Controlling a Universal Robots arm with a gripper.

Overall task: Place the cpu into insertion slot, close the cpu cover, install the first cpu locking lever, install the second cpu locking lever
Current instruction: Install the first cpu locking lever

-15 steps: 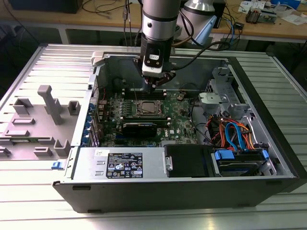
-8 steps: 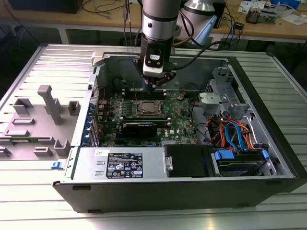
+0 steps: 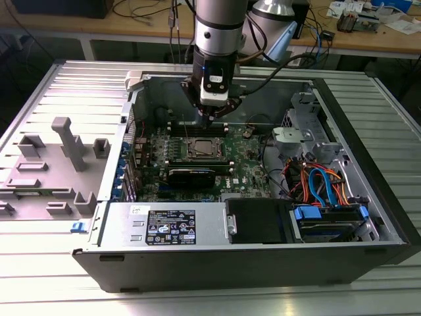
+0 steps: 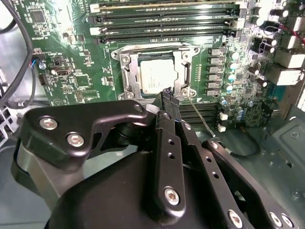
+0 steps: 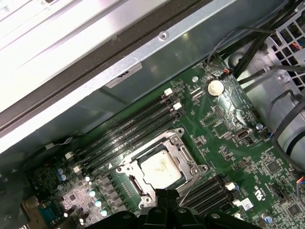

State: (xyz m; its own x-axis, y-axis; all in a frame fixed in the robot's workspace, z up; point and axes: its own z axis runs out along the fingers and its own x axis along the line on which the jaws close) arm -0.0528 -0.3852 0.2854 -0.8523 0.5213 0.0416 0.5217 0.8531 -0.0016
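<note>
Exterior view, centre frame: open computer case (image 3: 230, 263), green motherboard (image 3: 250, 164) inside, gripper (image 3: 212, 117) poised just above the insertion slot (image 3: 200, 150). Second wrist view, upper centre: cpu (image 4: 157, 76) seated, cpu cover (image 4: 127, 76) down around it. Fingers pinched together, holding nothing, tips beside a thin wire locking lever (image 4: 201, 115). Looks like lever work in hand. Power-supply label (image 3: 170, 229), lower centre of the exterior view: print unreadable.

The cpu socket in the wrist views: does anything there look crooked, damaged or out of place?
The cpu sits square under the cpu cover. One thin metal lever juts slantwise from the frame's corner, apparently unlatched. No damage shows.
</note>
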